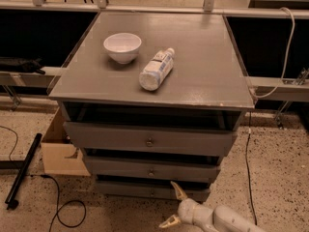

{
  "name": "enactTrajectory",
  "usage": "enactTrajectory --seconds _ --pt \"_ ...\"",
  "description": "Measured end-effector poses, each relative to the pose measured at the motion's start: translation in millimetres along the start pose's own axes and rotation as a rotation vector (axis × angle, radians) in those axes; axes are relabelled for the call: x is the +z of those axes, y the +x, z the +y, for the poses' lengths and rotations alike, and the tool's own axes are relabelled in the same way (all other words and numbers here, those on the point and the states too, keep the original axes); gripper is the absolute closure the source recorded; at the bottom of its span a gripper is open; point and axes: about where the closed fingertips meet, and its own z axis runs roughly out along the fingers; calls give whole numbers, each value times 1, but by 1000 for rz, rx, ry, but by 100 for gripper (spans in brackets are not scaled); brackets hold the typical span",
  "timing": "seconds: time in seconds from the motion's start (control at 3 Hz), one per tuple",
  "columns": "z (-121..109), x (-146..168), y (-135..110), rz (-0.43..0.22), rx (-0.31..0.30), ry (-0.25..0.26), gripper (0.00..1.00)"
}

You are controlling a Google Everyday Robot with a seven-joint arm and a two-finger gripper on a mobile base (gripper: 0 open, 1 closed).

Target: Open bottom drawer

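The grey cabinet (pixel 159 88) has three drawer fronts stacked one under another. The bottom drawer (pixel 125 189) is the narrowest and lowest, just above the floor, and its front sits about level with the drawers above. My gripper (pixel 174 206), white with pale yellow fingertips, is low in the picture, in front of that drawer and slightly right of its centre. It stands open: one fingertip (pixel 177 189) points up to the drawer's upper edge, the other reaches left over the floor. Nothing is between them.
A white bowl (pixel 122 46) and a plastic bottle (pixel 156 69) lying on its side rest on the cabinet top. A cardboard box (pixel 60 151) stands left of the cabinet. A black pole (pixel 21 170) and cables (pixel 63 208) lie on the speckled floor.
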Motion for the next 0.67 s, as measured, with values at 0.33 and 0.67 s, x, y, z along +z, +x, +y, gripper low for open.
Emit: enactTrajectory --seconds 0.33,0.67 --pt "-11 -13 31 60 31 43 0" --pt "-12 -12 31 59 31 43 0"
